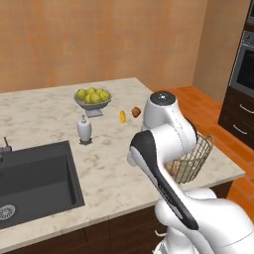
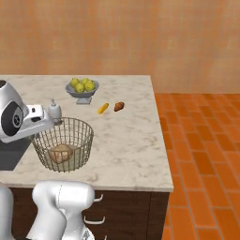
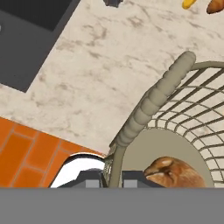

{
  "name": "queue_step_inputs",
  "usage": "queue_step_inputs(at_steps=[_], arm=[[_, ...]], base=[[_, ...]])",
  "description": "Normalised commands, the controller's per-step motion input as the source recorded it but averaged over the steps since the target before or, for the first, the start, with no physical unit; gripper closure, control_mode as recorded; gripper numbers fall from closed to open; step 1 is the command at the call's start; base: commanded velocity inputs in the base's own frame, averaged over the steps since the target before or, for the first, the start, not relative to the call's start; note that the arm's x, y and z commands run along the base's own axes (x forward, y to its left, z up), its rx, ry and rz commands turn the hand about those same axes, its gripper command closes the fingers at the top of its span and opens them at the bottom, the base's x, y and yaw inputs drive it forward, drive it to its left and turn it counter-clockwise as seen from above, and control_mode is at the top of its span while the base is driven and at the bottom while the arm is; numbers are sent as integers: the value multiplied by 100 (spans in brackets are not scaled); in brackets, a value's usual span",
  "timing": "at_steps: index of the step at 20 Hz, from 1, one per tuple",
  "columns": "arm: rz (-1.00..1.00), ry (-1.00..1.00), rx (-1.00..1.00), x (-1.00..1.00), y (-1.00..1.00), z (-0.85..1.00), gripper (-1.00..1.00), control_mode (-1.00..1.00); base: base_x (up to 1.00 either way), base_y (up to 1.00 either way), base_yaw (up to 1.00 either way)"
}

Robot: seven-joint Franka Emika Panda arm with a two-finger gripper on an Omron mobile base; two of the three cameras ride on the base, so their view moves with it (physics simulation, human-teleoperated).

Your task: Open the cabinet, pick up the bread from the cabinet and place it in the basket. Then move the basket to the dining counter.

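The tan wire basket (image 2: 65, 143) hangs from my gripper above the near edge of the beige marbled dining counter (image 2: 129, 140). The golden-brown bread (image 2: 61, 153) lies on the basket's pale base. My gripper (image 3: 114, 177) is shut on the basket's near rim, with one wire of the rim between the two dark fingertips (image 3: 93, 180). From the right base the white hand (image 2: 40, 123) meets the rim at the basket's left side. From the left base the basket (image 1: 195, 158) and the bread (image 1: 174, 168) sit behind my arm. The cabinet is out of view.
A grey bowl of yellow-green fruit (image 1: 93, 97), a white soap dispenser (image 1: 84, 130), a small yellow item (image 1: 122, 116) and a brown item (image 1: 136, 112) stand farther back on the counter. A dark sink (image 1: 34, 181) is at the left. Orange tile floor (image 2: 201, 154) lies right of the counter.
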Motion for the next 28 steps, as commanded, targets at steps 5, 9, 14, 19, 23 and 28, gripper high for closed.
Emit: queue_step_inputs(at_steps=[5, 9, 14, 19, 23, 28], arm=[[0, -8, 0, 87, 2, -15, 100, -100], [0, -9, -1, 100, 4, -45, 100, -100], [0, -15, 0, 100, -3, -75, 100, -100], [0, 0, -6, 77, 0, -55, 100, -100], [0, 1, 0, 38, 0, -21, 100, -100], [0, 8, 0, 8, 3, -26, 100, -100]], base=[[0, 0, 0], [0, 0, 0], [0, 0, 0], [0, 0, 0], [0, 0, 0], [0, 0, 0]])
